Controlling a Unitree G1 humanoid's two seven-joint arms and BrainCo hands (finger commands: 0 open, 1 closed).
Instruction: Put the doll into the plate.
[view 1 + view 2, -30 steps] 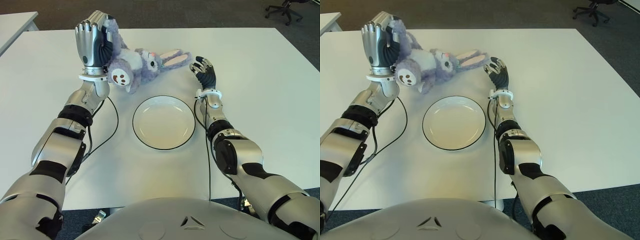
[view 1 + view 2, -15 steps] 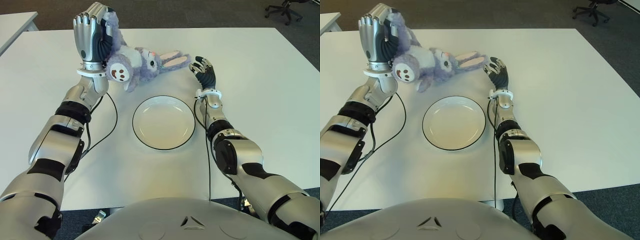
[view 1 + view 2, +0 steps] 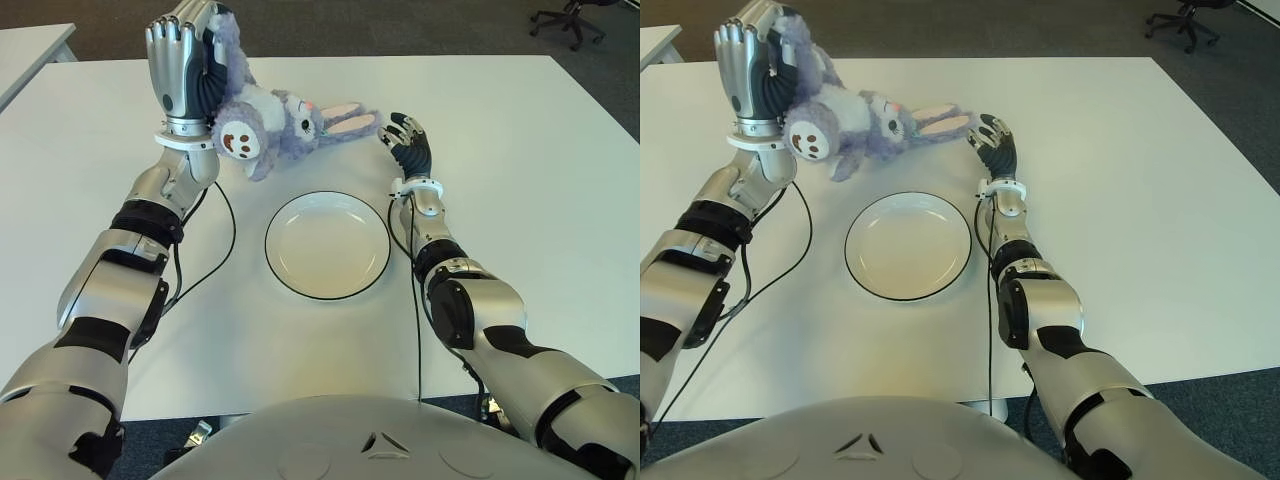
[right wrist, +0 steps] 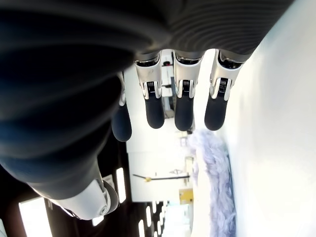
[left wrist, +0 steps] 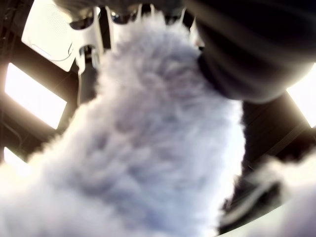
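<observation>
Gripping the doll point(image 3: 262, 120) by one end, left hand point(image 3: 185, 68) is raised upright beyond the plate point(image 3: 327, 245) and to its left, fingers clenched around purple plush; left wrist view is filled with the fur and fingers curled over it. Doll is a purple bunny, hanging tilted from the hand: round foot with a paw print toward the plate, head and pink-lined ears pointing right, ear tips down near the desk point(image 3: 520, 150). Can't tell if the ears touch the desk. Doll sits beyond the plate's far rim, not over it. Plate is white with a dark rim, empty, on the desk between the two arms. Right hand point(image 3: 408, 146) shows just right of the plate's far edge, close to the ear tips, fingers relaxed and spread, holding nothing
</observation>
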